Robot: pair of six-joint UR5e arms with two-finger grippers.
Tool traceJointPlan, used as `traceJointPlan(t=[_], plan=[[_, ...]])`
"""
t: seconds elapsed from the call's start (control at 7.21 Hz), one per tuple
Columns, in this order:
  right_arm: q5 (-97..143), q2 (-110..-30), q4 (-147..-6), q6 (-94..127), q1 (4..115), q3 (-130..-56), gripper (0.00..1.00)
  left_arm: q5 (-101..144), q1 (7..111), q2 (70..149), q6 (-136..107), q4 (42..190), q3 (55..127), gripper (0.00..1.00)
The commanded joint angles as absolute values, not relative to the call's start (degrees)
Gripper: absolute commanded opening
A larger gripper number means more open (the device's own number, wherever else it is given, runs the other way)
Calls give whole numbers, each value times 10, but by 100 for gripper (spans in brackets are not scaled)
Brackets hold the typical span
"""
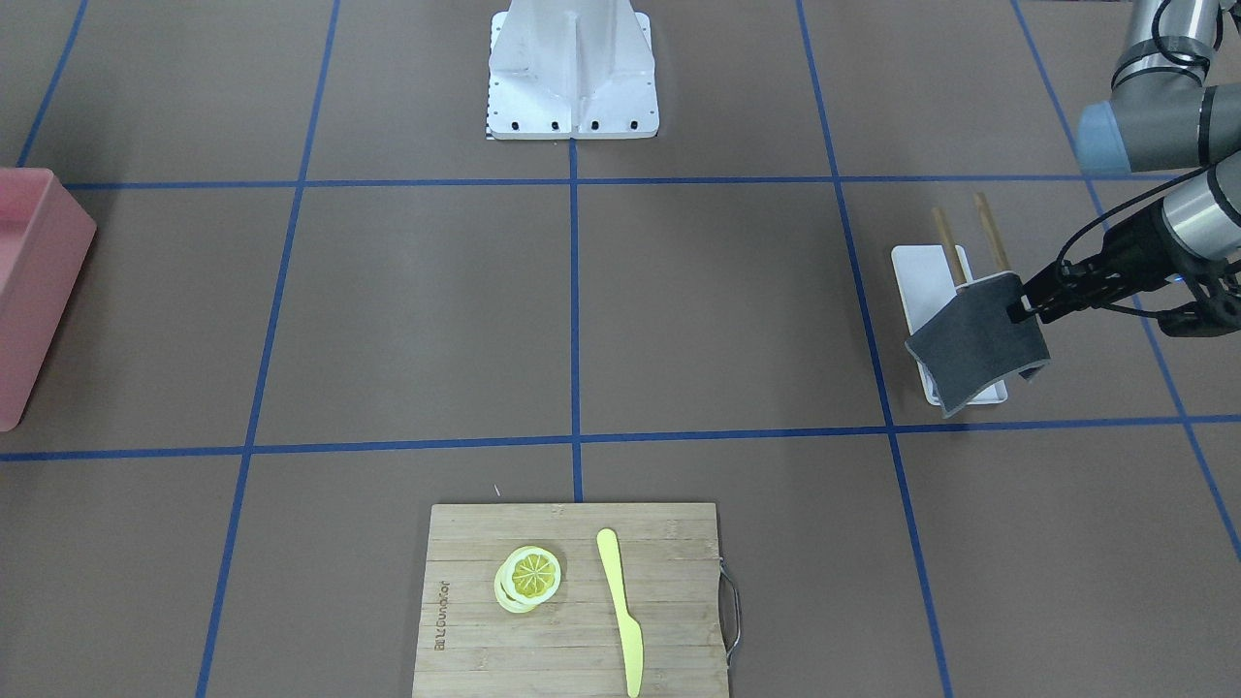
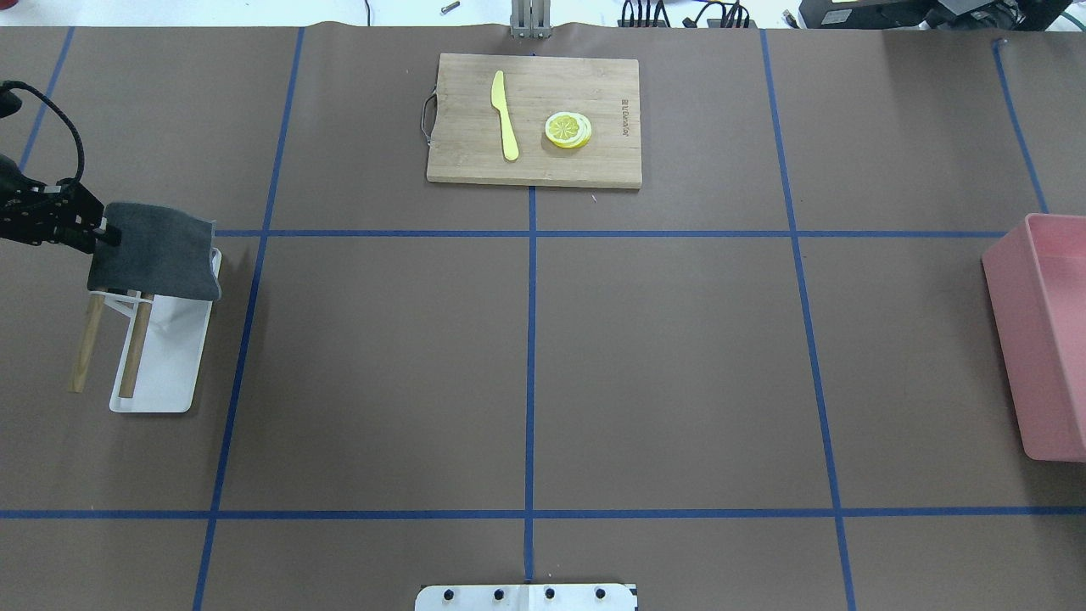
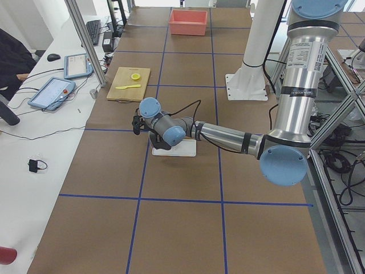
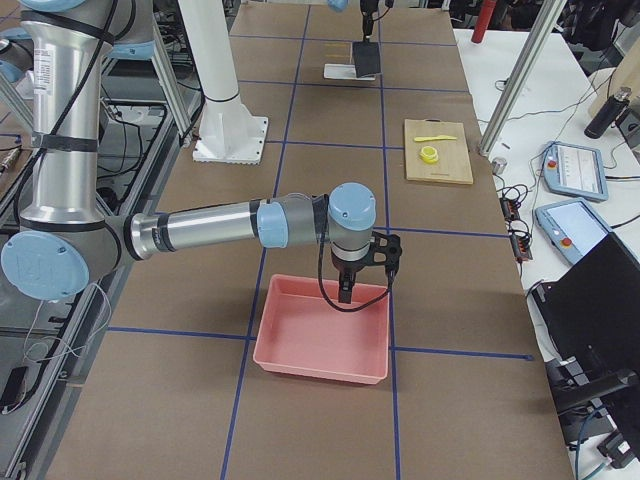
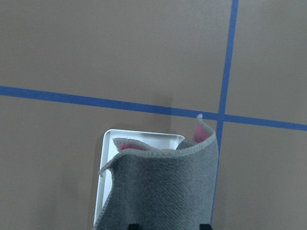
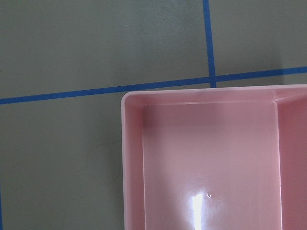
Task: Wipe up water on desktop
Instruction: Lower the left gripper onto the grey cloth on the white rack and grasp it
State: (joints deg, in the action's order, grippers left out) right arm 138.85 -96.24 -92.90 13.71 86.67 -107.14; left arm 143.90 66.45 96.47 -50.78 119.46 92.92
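The desktop [image 2: 662,356] is a brown matte surface crossed by blue tape lines; I cannot make out water on it for certain. A faint curved outline [image 6: 98,163] shows beside the pink bin. My left gripper [image 2: 106,233] is closing on the edge of a grey cloth [image 2: 157,255], which hangs above a white tray [image 2: 165,373] with two wooden rods [image 2: 134,356]. The left wrist view shows the cloth [image 5: 163,187] drooping over the tray's end. My right gripper [image 4: 345,295] hovers over the pink bin [image 4: 320,340]; it is open.
A bamboo cutting board [image 2: 534,119] with a yellow knife [image 2: 505,114] and lemon slices [image 2: 568,130] lies at the far middle. The pink bin [image 2: 1044,339] sits at the right edge. The robot's white base [image 1: 572,78] stands at the near edge.
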Motion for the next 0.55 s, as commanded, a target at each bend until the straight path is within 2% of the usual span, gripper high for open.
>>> traceJointPlan(t=[0.0,0.28,0.42], plan=[[1390,-962,-929,137,867,-1071,100,1438,664,967,-507,1196,925,45],[1390,-962,-929,137,866,-1072,100,1438,664,968,-507,1196,922,45],[1390,-962,-929,137,866,-1072,100,1439,664,968,-508,1196,922,36]])
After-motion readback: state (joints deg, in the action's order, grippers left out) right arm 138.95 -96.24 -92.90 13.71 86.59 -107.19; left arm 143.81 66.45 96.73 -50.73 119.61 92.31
